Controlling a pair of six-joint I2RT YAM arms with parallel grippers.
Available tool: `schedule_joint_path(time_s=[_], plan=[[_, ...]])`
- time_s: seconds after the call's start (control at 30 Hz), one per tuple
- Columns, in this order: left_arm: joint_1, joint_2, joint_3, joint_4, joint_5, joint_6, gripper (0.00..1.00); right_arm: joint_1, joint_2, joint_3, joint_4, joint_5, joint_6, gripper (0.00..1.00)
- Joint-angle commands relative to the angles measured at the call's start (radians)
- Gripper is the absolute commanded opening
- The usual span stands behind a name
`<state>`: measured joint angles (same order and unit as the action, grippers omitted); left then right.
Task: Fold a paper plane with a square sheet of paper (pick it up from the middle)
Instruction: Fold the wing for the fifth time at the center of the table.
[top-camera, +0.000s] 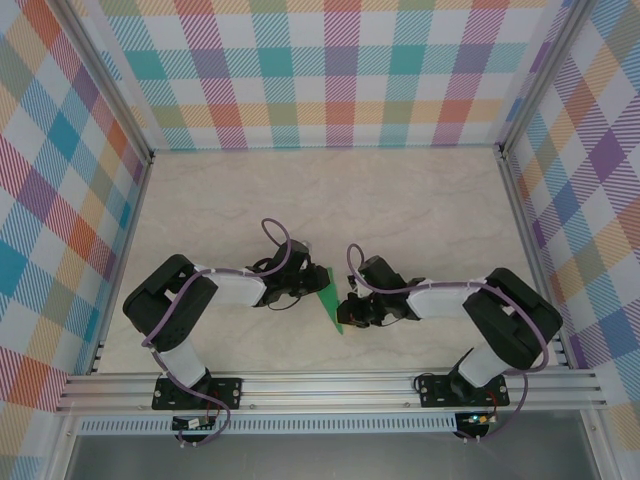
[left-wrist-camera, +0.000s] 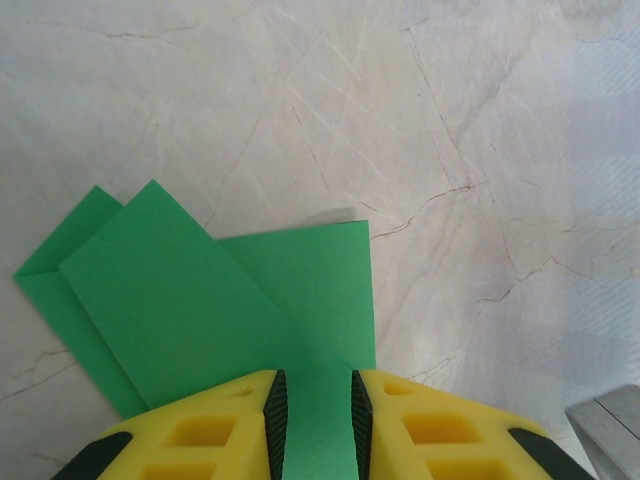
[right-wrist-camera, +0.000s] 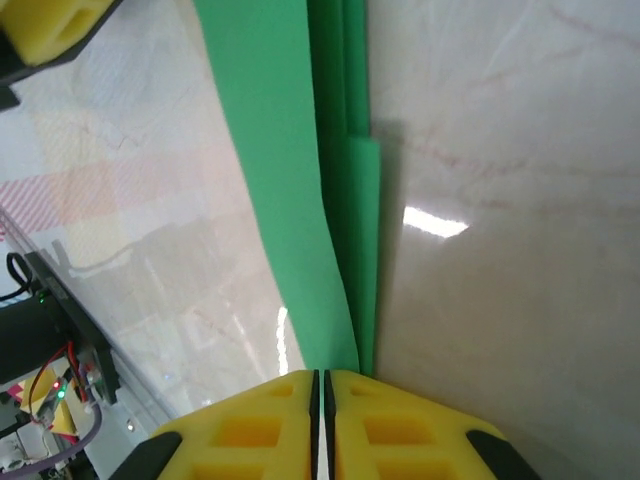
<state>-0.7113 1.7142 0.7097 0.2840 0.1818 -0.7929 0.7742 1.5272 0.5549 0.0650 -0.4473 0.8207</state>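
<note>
The square sheet of paper (top-camera: 332, 300) is bright green and partly folded, and it lies between my two grippers near the table's front middle. In the left wrist view the paper (left-wrist-camera: 200, 290) shows overlapping folded flaps flat on the marble. My left gripper (left-wrist-camera: 312, 385) sits over its near edge, jaws a little apart, with green showing in the gap. In the right wrist view the folded paper lies along the table to my right gripper (right-wrist-camera: 321, 375), which is nearly shut and presses along its edge. From above, the left gripper (top-camera: 308, 285) and right gripper (top-camera: 350, 305) face each other across the sheet.
An aluminium rail (top-camera: 330, 385) runs along the near edge, and plaid walls (top-camera: 320, 70) close the other three sides. The marble table (top-camera: 330, 200) stretches beyond the arms. A metal corner (left-wrist-camera: 610, 440) shows low right. The left gripper's yellow finger (right-wrist-camera: 40, 30) sits by the flap's top.
</note>
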Motion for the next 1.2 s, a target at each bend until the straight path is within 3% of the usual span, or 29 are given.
schedule_joint_path(time_s=[0.0, 0.27, 0.63, 0.97, 1.17], plan=[[-0.003, 0.052, -0.009, -0.085, -0.038, 0.010, 0.27, 0.008, -0.058, 0.005, -0.049, -0.036, -0.035, 0.14], [-0.002, 0.066, 0.000, -0.080, -0.029, 0.008, 0.27, 0.020, 0.005, 0.014, -0.009, -0.080, -0.035, 0.16], [-0.003, 0.064, 0.002, -0.090, -0.032, 0.014, 0.27, 0.022, 0.022, -0.095, -0.018, -0.033, -0.022, 0.17], [-0.003, 0.067, 0.003, -0.083, -0.027, 0.009, 0.27, 0.020, -0.070, 0.061, -0.038, 0.066, -0.015, 0.17], [-0.003, 0.070, 0.008, -0.086, -0.025, 0.006, 0.27, 0.020, 0.045, 0.131, 0.057, 0.108, 0.045, 0.16]])
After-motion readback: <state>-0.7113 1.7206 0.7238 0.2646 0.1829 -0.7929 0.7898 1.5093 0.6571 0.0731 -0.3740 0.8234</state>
